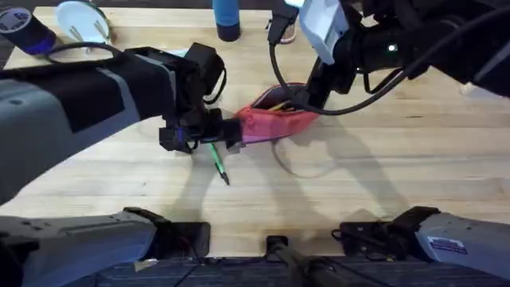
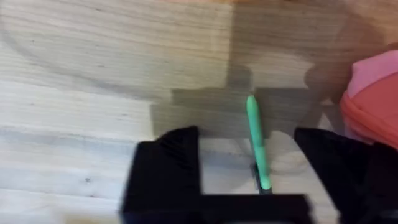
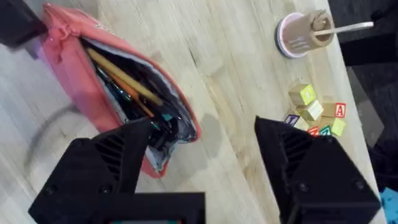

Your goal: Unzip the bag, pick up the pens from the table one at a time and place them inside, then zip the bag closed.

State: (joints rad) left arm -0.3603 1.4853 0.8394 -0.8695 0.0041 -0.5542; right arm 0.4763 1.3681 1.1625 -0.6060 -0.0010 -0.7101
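The pink-red bag (image 1: 275, 121) lies unzipped in the middle of the table (image 1: 358, 183). In the right wrist view the bag (image 3: 68, 56) gapes open, with the yellow-orange pen (image 3: 121, 78) lying inside it. The green pen (image 1: 219, 163) lies on the wood just left of the bag. My left gripper (image 1: 209, 142) hovers over its upper end. In the left wrist view my left gripper (image 2: 249, 177) is open, with the green pen (image 2: 256, 140) between the two fingers. My right gripper (image 3: 205, 165) is open at the bag's right end, one finger (image 3: 112, 168) beside the opening.
A blue bottle (image 1: 227, 20) stands at the table's far edge. A pale plate (image 1: 80, 20) and a dark blue cup (image 1: 24, 33) sit at the far left. Beyond the bag are a brown cup (image 3: 298, 34) and several letter blocks (image 3: 314, 112).
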